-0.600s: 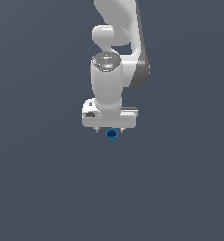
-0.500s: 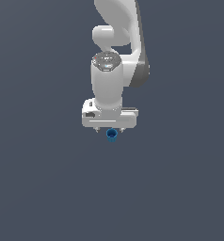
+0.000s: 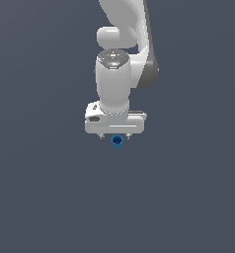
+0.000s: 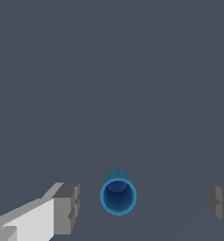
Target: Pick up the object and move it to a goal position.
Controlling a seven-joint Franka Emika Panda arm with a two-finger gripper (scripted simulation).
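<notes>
The object [image 3: 117, 142] is a tiny bright blue cylinder with a darker hollow centre. In the exterior view it shows just below the white gripper [image 3: 116, 136], whose small fingertips show on either side of the object. In the wrist view the object [image 4: 118, 196] lies on the grey floor between the two grey fingertips [image 4: 68, 208], which stand wide apart and do not touch it. The gripper [image 4: 144, 203] is open around the object, which sits nearer one finger than the other.
Plain dark grey floor [image 3: 188, 197] all around. The white arm [image 3: 124, 29] rises above the gripper in the exterior view.
</notes>
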